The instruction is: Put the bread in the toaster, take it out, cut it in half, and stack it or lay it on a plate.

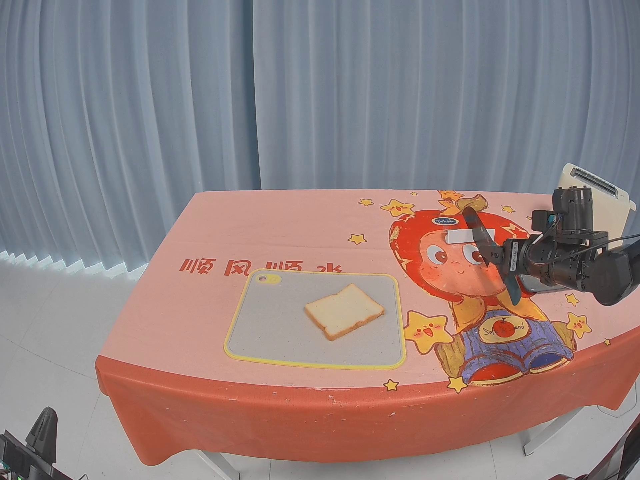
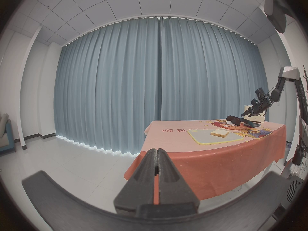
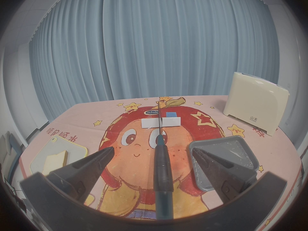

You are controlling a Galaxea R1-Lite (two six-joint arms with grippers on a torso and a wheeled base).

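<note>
The table in its orange cartoon cloth takes up the lower part of my head view. The cream toaster stands at its far right, just inside the edge of the view and partly hidden behind the right arm. The grey cutting board with a yellow rim lies near the front, left of centre. A grey tray sits right of the cartoon face; one finger of the right gripper covers part of it.

The bread lies flat on the right half of the board, askew to it. Its long axis runs from near left to far right, with one corner pointing far and one near.

The knife has its dark handle towards me and its blade pointing to the far side, seen edge-on. I cannot tell whether it rests on the cloth.

The right gripper hangs over the cartoon face with its jaws wide apart, one on each side of the knife handle and touching neither side. The left gripper sits low off the table's near left, with its jaws pressed together on nothing.

A white tape strip lies under the blade.
</note>
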